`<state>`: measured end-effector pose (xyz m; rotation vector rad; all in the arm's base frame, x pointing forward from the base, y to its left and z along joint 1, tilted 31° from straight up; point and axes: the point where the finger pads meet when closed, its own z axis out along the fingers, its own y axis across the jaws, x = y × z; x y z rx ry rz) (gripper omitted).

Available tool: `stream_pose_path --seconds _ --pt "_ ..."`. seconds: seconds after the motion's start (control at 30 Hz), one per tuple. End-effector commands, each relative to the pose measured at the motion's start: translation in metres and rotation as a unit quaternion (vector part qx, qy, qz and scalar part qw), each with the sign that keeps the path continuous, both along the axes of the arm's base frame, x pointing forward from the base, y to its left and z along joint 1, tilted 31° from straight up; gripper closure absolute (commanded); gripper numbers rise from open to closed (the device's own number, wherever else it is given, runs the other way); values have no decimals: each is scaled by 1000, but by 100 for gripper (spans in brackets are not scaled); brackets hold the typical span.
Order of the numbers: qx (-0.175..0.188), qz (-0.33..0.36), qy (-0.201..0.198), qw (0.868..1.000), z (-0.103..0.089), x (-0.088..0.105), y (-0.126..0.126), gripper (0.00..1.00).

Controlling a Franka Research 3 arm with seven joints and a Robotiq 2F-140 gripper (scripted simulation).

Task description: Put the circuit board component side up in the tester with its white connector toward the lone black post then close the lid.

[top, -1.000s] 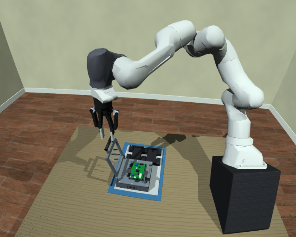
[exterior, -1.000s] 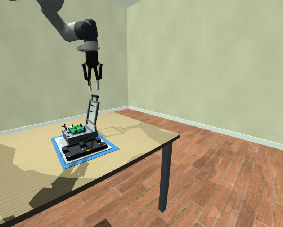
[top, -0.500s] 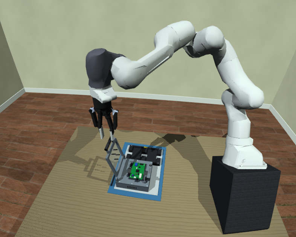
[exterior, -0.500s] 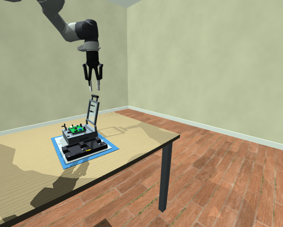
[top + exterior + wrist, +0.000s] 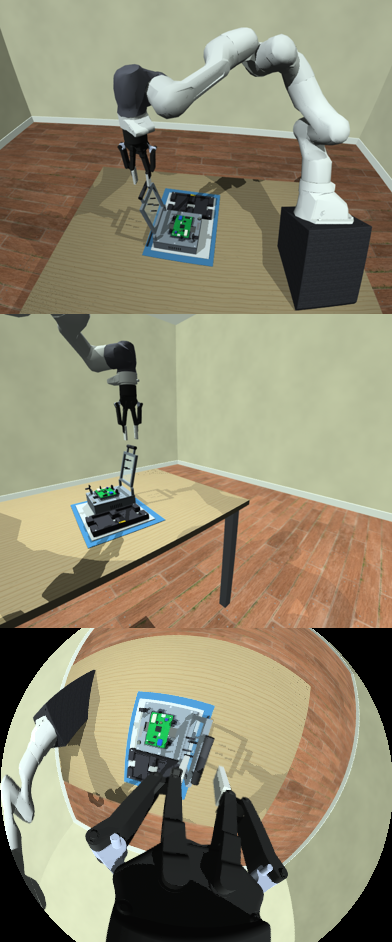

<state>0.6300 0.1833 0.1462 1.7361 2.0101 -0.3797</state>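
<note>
The green circuit board [image 5: 187,223] [image 5: 106,492] [image 5: 159,729] lies component side up on the grey tester [image 5: 160,245] [image 5: 101,507] and looks flat. Its white connector [image 5: 185,232] [image 5: 153,718] is at the board end away from the black tray [image 5: 104,526] [image 5: 141,759]. A small black post [image 5: 100,488] stands near that end. Whether the pins pass through the holes is too small to tell. The lid [image 5: 148,222] [image 5: 134,471] [image 5: 203,760] stands open, near upright, with a black handle [image 5: 142,190] [image 5: 131,447] on top. My gripper [image 5: 141,181] [image 5: 130,435] is partly open, empty, above the handle.
The empty tray sits beside the tester on a blue-bordered white mat [image 5: 178,259] [image 5: 158,519]. A taller black post with a side arm [image 5: 193,236] [image 5: 90,490] stands at the tester edge opposite the hinge. The arm's dark pedestal [image 5: 330,261] is at the right in the top view.
</note>
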Motion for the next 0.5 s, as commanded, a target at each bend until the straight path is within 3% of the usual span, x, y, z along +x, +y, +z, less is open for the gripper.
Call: stream_pose_path --seconds 0.0,0.47 --pt "0 1 3 1000 -2 -1 -1 70" --pt "0 1 3 1000 -4 0 -2 70"
